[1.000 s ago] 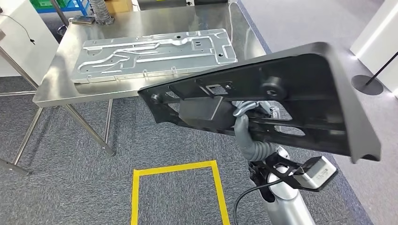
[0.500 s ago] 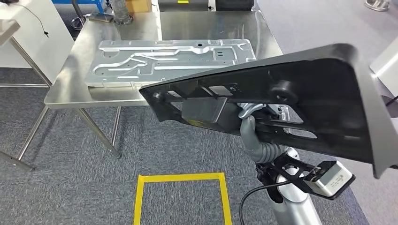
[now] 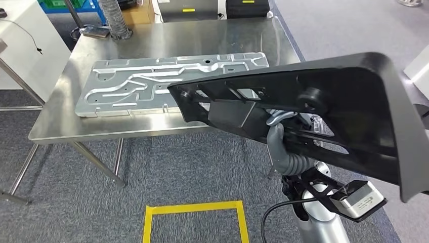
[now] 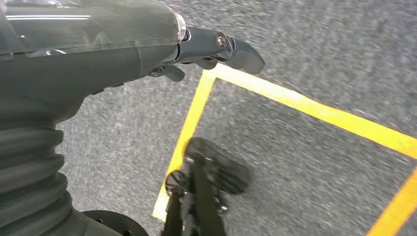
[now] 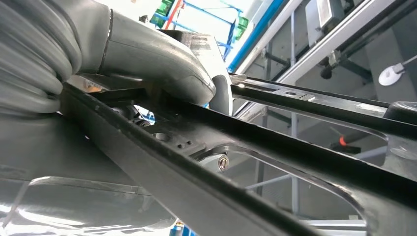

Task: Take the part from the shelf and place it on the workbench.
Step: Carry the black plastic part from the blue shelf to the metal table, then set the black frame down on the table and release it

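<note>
Currently, the steel tabletop (image 3: 60, 119) is carrying a large grey metal panel (image 3: 152, 83) lying flat at its middle. The black part (image 3: 324, 109) is being held tilted in the air on the right, its far-left end overlapping the tabletop's near edge. The right hand (image 3: 277, 139) is gripping it from below. The left hand (image 4: 216, 46) is hanging over the carpet, fingers curled in around nothing.

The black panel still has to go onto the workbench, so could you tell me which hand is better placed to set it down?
The right hand: it already grips the black panel near the steel workbench. The left hand hangs over the floor.
</note>
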You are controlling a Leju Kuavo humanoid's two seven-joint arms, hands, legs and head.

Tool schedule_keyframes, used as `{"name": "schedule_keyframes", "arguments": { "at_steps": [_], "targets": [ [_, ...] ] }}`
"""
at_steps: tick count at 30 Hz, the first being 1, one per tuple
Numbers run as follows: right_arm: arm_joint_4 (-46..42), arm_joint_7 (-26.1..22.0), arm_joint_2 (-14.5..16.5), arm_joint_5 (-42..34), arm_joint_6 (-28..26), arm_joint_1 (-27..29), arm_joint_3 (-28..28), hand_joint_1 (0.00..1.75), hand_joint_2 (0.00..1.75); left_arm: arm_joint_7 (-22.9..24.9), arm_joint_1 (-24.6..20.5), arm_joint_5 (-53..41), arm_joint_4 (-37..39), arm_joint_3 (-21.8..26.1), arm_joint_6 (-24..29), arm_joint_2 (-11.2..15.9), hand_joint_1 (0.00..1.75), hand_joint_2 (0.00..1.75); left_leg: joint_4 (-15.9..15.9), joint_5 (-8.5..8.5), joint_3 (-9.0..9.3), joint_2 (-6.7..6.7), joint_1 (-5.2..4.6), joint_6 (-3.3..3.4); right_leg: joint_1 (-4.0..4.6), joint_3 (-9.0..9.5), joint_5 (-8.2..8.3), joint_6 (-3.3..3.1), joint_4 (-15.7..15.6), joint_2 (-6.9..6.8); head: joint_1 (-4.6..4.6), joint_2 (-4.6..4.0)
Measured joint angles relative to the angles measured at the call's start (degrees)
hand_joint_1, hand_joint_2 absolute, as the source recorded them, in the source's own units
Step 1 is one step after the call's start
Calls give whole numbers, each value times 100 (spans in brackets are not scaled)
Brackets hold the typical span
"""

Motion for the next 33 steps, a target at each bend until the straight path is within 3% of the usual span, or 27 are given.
{"name": "schedule_keyframes", "arguments": {
  "at_steps": [2,3,4,6,7,9,10,12,13,14,15,18,19,21,22,24,26,28,29,30,32,33],
  "targets": [
    [1,-26,2,9,-1,41,1,175,175,0,24,-4,0,0,1,0,0,175,-634,847,11,14,-8,33,9,187,-185,56,11,15,1,-1],
    [-1,-34,2,14,-1,51,2,175,175,-2,33,-7,0,1,1,0,0,175,-809,1154,26,17,-18,61,18,250,-264,92,-2,24,1,-1],
    [-8,-40,3,17,-1,55,2,175,175,-6,30,-9,0,2,2,-1,0,175,-897,1291,51,16,-23,101,28,313,-298,137,-4,34,1,-1],
    [-42,-54,3,10,-3,42,-2,175,175,-22,-1,-14,0,3,1,-2,0,175,-928,1237,162,-3,-20,189,21,323,-232,218,107,31,0,-1],
    [-58,-65,4,1,-4,34,-7,175,175,-36,-19,-16,0,3,1,-2,0,175,-961,1206,229,-11,-12,238,16,226,-131,250,323,23,0,-1],
    [-76,-88,3,-30,-8,34,-25,175,175,-58,-36,-26,0,2,0,-1,0,175,-995,1117,365,-25,-11,302,4,-225,-80,278,1002,5,1,-1],
    [-76,-97,2,-51,-10,45,-37,175,175,-66,-35,-31,0,2,0,1,0,175,-1000,1051,434,-28,-18,322,6,-500,-201,281,1340,0,1,-1],
    [-76,-107,0,-83,-11,71,-60,175,175,-72,-28,-33,0,3,1,5,0,175,-1003,897,604,-44,-43,343,9,-965,-682,271,1702,-6,0,-1],
    [-76,-110,0,-90,-10,78,-69,175,175,-72,-24,-26,0,3,1,7,0,175,-1003,813,708,-55,-59,351,12,-1099,-869,258,1677,-8,0,0],
    [-76,-113,0,-91,-11,83,-76,175,175,-73,-21,-19,0,4,2,7,0,175,-1004,727,823,-65,-78,359,26,-1173,-918,231,1526,-10,1,0],
    [-77,-114,1,-85,-19,86,-82,175,175,-73,-20,-12,0,4,5,5,0,175,-1007,639,941,-72,-95,364,47,-1197,-753,189,1264,-12,1,0],
    [-98,-103,2,84,-175,130,-105,175,175,-77,-14,2,4,8,24,-13,0,175,-1007,381,1203,-98,-134,336,170,-1199,467,5,399,19,2,0],
    [-126,-82,2,265,-321,160,-121,175,175,-84,-14,7,5,11,34,-19,0,175,-991,316,1277,-110,-145,315,198,-1184,721,-35,278,41,3,-1],
    [-242,27,4,897,-771,233,-151,175,175,-113,-21,33,5,23,55,-17,0,175,-898,292,1357,-125,-164,263,196,-1079,759,-82,240,66,5,-1],
    [-340,143,5,1355,-1075,275,-160,175,175,-139,-21,53,5,34,61,-14,0,175,-782,323,1352,-119,-167,240,179,-998,751,-102,199,57,6,-1],
    [-515,527,5,2491,-1755,325,-179,175,175,-191,-22,84,4,57,62,-10,0,175,-335,311,1117,-93,-154,177,143,-840,688,-153,115,39,5,-1],
    [-459,1133,-25,3839,-2340,185,-264,175,175,-225,-21,50,4,69,48,-4,0,175,245,51,717,-71,-115,112,120,-748,615,-178,74,42,4,-1],
    [16,1751,-113,5105,-2526,-263,-451,175,175,-237,-29,-37,4,67,10,24,0,175,559,-229,355,-65,-60,46,89,-679,541,-155,73,79,4,-1],
    [408,1994,-172,5660,-2483,-588,-556,175,175,-240,-38,-78,4,61,-16,43,0,175,514,-212,251,-61,-31,11,69,-633,499,-133,76,97,4,-1],
    [858,2169,-221,6126,-2365,-935,-630,175,175,-242,-48,-113,4,52,-43,61,0,175,284,-3,238,-55,-2,-23,46,-583,457,-103,84,109,4,-1],
    [1858,2427,-282,6980,-2105,-1685,-676,175,175,-247,-69,-175,4,20,-90,96,0,175,-415,655,313,-31,45,-88,13,-499,368,-33,117,120,4,-1],
    [2388,2532,-292,7352,-2003,-2059,-649,175,175,-253,-82,-206,4,0,-108,110,0,175,-697,884,340,-18,45,-76,9,-499,340,7,137,121,4,-1]
  ]
}}
